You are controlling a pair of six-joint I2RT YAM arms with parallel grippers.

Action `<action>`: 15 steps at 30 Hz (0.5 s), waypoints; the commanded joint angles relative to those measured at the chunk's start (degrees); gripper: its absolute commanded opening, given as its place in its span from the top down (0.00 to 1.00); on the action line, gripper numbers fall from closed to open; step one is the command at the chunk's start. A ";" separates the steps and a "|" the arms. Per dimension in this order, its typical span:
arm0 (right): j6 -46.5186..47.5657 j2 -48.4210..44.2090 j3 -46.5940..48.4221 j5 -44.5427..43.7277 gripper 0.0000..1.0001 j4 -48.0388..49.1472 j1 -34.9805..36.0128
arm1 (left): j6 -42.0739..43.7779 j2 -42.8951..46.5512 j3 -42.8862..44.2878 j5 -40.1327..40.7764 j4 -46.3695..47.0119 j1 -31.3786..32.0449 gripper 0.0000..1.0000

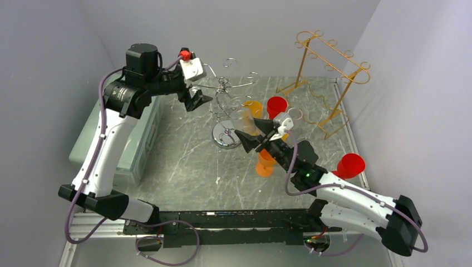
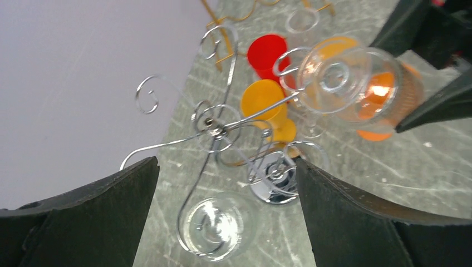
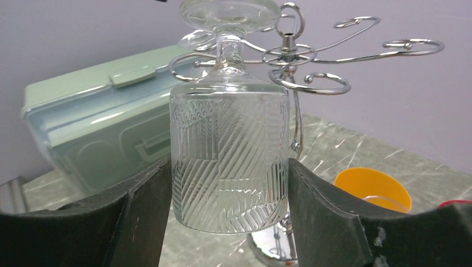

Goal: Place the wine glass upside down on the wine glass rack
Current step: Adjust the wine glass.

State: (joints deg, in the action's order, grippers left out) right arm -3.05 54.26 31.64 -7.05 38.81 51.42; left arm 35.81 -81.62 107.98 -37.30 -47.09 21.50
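A clear ribbed wine glass hangs upside down between my right gripper's fingers, which are shut on its bowl from both sides. Its foot is at the top, just above the hooked arms of the silver wire rack; whether the stem sits in a hook I cannot tell. The left wrist view shows this glass beside one rack arm. A second clear glass hangs upside down from another arm, below my open left gripper, which holds nothing. From above, the rack stands mid-table between the left gripper and the right gripper.
Orange cups and red cups stand around the rack's chrome base; another red cup is at the right. A gold wire rack stands back right. A pale green box lies along the left edge.
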 commanded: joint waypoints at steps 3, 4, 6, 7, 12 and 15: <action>-5.81 -4.67 9.12 7.88 1.00 -12.97 0.12 | 0.41 3.77 2.40 -18.32 -4.64 0.03 0.01; -6.58 -4.57 10.76 8.44 1.00 -14.86 0.17 | 1.42 4.02 1.99 -19.42 -4.75 0.15 0.01; -7.55 -4.08 14.04 9.32 1.00 -17.58 0.17 | 0.75 4.53 1.21 -19.70 -3.03 0.69 0.01; -7.64 -3.52 16.06 9.79 1.00 -19.25 0.16 | -0.07 4.27 1.39 -19.54 -2.19 1.00 0.01; -7.66 0.91 25.93 13.32 1.00 -27.17 0.18 | -10.89 1.50 5.52 -18.82 1.63 1.62 0.01; -8.08 3.85 30.54 14.90 1.00 -31.12 0.18 | -11.42 2.85 3.26 -19.76 2.62 1.87 0.09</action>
State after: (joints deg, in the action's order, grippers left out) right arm -9.69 56.14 55.05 4.05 10.28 51.42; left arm 29.36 -79.72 111.22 -54.00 -47.79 22.98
